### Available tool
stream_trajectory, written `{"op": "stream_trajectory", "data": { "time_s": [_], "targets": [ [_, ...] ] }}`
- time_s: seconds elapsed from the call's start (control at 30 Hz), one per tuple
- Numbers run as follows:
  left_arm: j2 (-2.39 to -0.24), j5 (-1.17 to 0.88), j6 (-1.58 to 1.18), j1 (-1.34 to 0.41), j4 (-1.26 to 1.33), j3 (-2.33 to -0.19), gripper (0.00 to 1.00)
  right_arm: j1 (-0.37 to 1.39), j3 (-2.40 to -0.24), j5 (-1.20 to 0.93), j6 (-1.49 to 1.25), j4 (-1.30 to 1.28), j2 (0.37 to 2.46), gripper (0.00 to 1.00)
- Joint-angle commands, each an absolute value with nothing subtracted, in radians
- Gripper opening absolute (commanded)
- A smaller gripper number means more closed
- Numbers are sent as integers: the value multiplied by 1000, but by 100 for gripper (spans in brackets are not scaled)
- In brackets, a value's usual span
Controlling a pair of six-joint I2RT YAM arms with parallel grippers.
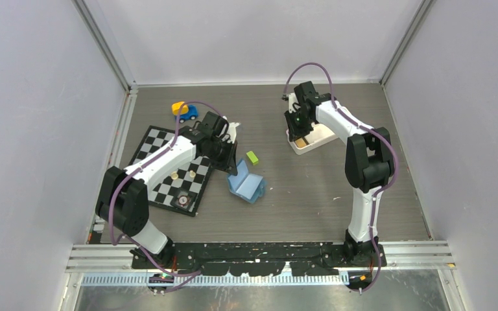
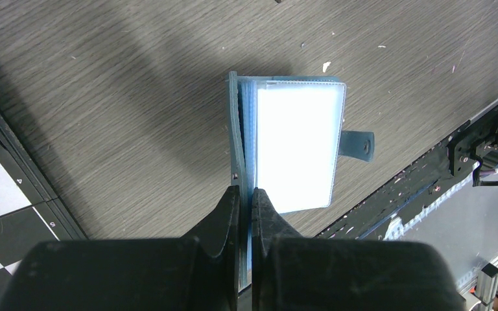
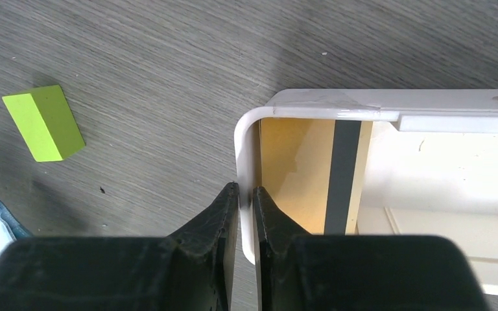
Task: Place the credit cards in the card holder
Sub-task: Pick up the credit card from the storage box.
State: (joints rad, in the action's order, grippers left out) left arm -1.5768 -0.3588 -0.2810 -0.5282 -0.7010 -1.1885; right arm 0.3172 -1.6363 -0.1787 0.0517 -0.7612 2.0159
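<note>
Credit card (image 3: 298,175), tan-gold with a dark stripe, lies in the white tray (image 3: 337,97), at one o'clock just beyond the right gripper (image 3: 246,194), whose jaws pinch the tray's wall. Green block (image 3: 42,123) sits at ten o'clock. Left gripper (image 2: 246,194) is clenched on the card holder (image 2: 295,149) by its cover, the pale page spread toward one o'clock.

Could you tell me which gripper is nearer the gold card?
Right. The right gripper clamps the white tray wall beside the gold card; the left gripper holds the card holder, far off.
</note>
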Motion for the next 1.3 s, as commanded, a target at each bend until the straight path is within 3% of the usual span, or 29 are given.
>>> {"op": "stream_trajectory", "data": {
  "time_s": [0.0,0.13,0.43,0.53,0.73,1.03,1.27],
  "targets": [
    [-1560,-367,-275,-531,-705,-1194,0,323,-1647,-177,46,-767,1954,19],
    [-1552,-332,-260,-531,-704,-1197,1,322,-1615,-124,29,-715,1890,24],
    [-1531,-172,-265,-531,-697,-1275,54,245,-1589,-119,-27,-684,1845,51],
    [-1550,-151,-338,-531,-661,-1339,65,206,-1594,-109,-50,-664,1853,60],
    [-1701,-214,-549,-557,-462,-1485,67,119,-1590,45,-169,-616,1845,69],
    [-2065,-235,-778,-625,-252,-1716,65,83,-1526,154,-260,-507,1787,71],
    [-2256,-254,-848,-661,-237,-1865,65,83,-1507,128,-287,-526,1791,68]
  ]
}}
